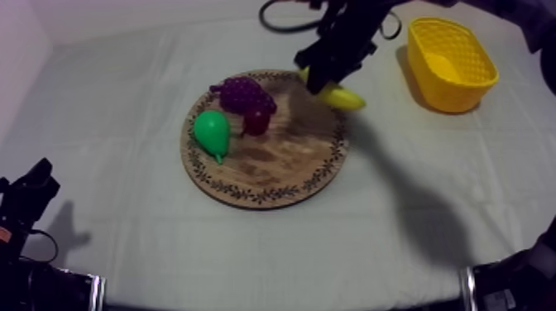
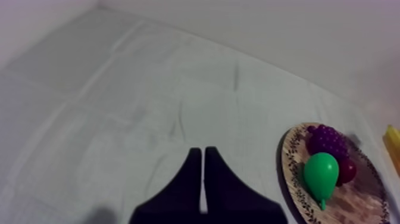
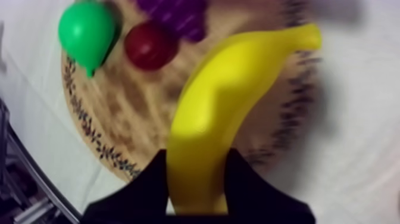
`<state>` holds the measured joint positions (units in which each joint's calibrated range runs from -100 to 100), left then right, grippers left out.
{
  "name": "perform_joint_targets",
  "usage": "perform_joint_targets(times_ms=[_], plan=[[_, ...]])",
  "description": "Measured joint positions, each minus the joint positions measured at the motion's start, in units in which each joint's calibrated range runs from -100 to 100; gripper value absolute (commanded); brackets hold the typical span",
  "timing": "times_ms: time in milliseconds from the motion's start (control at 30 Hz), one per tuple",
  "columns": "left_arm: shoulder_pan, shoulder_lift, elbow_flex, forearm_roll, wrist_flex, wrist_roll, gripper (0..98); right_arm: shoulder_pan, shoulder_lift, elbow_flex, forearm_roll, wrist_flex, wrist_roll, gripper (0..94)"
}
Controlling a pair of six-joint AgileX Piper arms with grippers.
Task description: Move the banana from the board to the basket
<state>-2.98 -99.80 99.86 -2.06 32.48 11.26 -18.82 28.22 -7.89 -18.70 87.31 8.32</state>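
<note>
The yellow banana (image 1: 341, 97) hangs over the far right rim of the round wooden board (image 1: 273, 169), held by my right gripper (image 1: 318, 74), which is shut on it. In the right wrist view the banana (image 3: 232, 101) runs out from between the black fingers (image 3: 149, 184) above the board (image 3: 119, 119). The yellow basket (image 1: 451, 62) stands at the far right, apart from the banana. My left gripper (image 1: 29, 194) rests at the lower left; in the left wrist view its fingers (image 2: 203, 179) lie together, shut on nothing.
On the board lie a green pear (image 1: 213, 132), purple grapes (image 1: 244, 93) and a small red fruit (image 1: 256, 122). The left wrist view also has the pear (image 2: 321, 174), grapes (image 2: 326, 139) and the board's rim (image 2: 290, 173). Bare cloth surrounds the board.
</note>
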Motion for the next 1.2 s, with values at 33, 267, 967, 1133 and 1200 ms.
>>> perform_joint_targets(times_ms=[33,267,967,1133,1200], plan=[[0.00,0.00,0.00,0.00,0.00,0.00,0.1,0.78,-0.09,-1.54,0.00,0.58,-0.15,19.7],[0.00,0.00,0.00,0.00,0.00,0.00,0.1,8.21,0.15,-11.97,0.98,3.46,-0.91,19.8],[0.00,0.00,0.00,0.00,0.00,0.00,0.1,25.93,4.10,-18.54,4.78,2.97,0.68,20.0],[0.00,0.00,0.00,0.00,0.00,0.00,0.1,26.26,4.17,-13.92,5.21,1.28,1.33,20.1],[0.00,0.00,0.00,0.00,0.00,0.00,0.1,26.30,4.31,-12.48,5.41,-0.23,1.52,20.3]])
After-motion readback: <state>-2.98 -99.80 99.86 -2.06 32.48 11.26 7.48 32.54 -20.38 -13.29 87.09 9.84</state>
